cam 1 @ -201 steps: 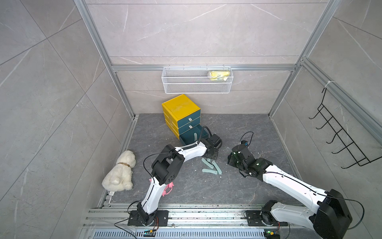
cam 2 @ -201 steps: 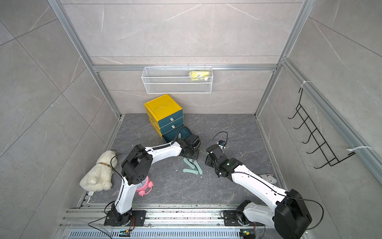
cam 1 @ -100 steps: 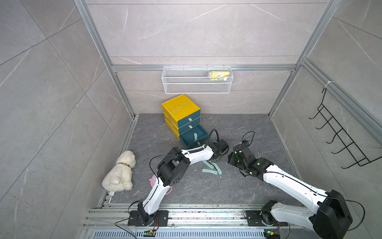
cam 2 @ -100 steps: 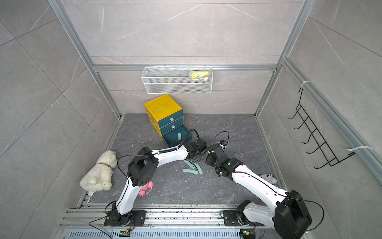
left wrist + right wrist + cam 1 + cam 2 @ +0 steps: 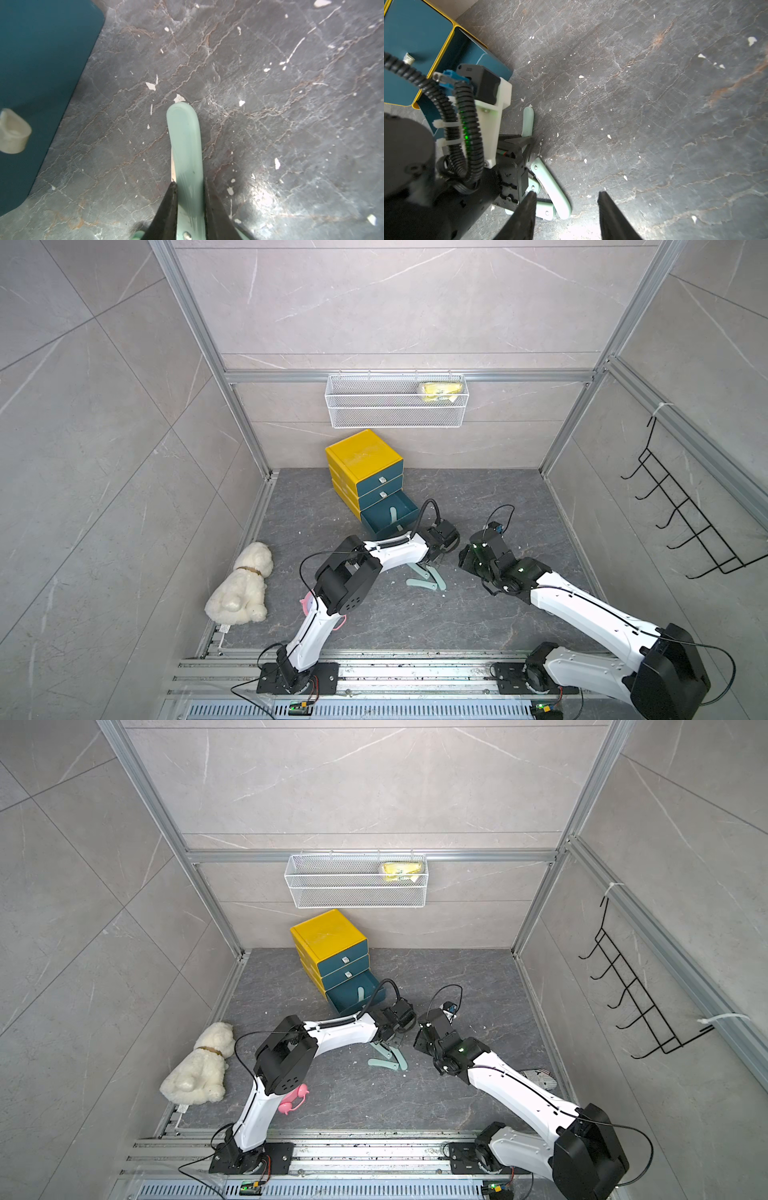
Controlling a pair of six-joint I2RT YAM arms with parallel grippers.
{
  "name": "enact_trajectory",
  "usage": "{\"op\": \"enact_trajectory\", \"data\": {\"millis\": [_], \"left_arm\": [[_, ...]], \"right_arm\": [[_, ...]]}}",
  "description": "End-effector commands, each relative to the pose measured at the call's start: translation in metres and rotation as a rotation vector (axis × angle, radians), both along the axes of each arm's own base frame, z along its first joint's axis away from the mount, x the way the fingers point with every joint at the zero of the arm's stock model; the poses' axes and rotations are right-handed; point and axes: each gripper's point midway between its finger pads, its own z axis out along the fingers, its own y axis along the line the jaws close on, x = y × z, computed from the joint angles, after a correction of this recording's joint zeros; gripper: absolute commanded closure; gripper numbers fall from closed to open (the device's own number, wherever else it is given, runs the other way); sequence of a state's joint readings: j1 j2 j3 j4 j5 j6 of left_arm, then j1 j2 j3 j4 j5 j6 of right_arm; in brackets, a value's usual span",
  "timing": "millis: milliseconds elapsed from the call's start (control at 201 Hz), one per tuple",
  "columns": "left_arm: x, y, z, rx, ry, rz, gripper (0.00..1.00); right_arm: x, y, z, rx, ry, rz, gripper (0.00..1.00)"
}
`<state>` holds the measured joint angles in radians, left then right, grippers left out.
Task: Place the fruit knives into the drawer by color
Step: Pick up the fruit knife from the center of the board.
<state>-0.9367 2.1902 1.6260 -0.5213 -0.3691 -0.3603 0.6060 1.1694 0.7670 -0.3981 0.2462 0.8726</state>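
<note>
Drawer (image 5: 361, 454) stands at back wall; bottom tray (image 5: 388, 526) open, one teal knife (image 5: 392, 514) inside. Left arm stretched low; left gripper (image 5: 190, 187) near tray corner, fingers clamped on pale teal fruit knife (image 5: 186, 141). Loose teal knives (image 5: 422, 584) just beside. Right arm bent low; right gripper (image 5: 566, 193) half apart, empty, bare floor beyond.

In the left wrist view the pale teal fruit knife (image 5: 187, 149) runs off the lower edge between the fingers (image 5: 169, 209) of the left end effector (image 5: 190, 186), and the drawer (image 5: 41, 62) is cropped by the frame, its white pull (image 5: 13, 132) blurred. In both top views that grip is too small and dark to make out, the left arm (image 5: 316, 626) covers most of a pink object (image 5: 305, 602), and the yellow item (image 5: 440, 390) in the wire basket (image 5: 395, 418) cannot be identified. In the right wrist view the left arm hides parts of the other teal knives (image 5: 553, 192).
</note>
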Motion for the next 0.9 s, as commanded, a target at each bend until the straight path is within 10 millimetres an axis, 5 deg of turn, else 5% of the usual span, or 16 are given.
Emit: {"op": "enact_trajectory", "data": {"millis": [0,259,458,672,891], "left_arm": [[0.004,0.001,0.027,-0.036,-0.039,-0.006,0.79],[0.003,0.0,0.039,-0.068,-0.036,-0.013,0.78],[-0.004,-0.004,0.031,-0.076,0.039,-0.021,0.34],[-0.011,-0.018,0.043,-0.235,0.198,-0.026,0.32],[-0.002,-0.007,0.039,-0.26,0.262,0.031,0.31]], "right_arm": [[0.0,-0.002,-0.001,0.016,-0.003,-0.018,0.49],[0.0,-0.002,0.001,0.027,-0.005,-0.02,0.49],[0.001,-0.001,0.003,0.028,-0.007,-0.019,0.49],[0.001,-0.004,0.005,0.022,-0.014,-0.022,0.49],[0.001,-0.006,0.011,0.02,-0.028,-0.022,0.49]]}}
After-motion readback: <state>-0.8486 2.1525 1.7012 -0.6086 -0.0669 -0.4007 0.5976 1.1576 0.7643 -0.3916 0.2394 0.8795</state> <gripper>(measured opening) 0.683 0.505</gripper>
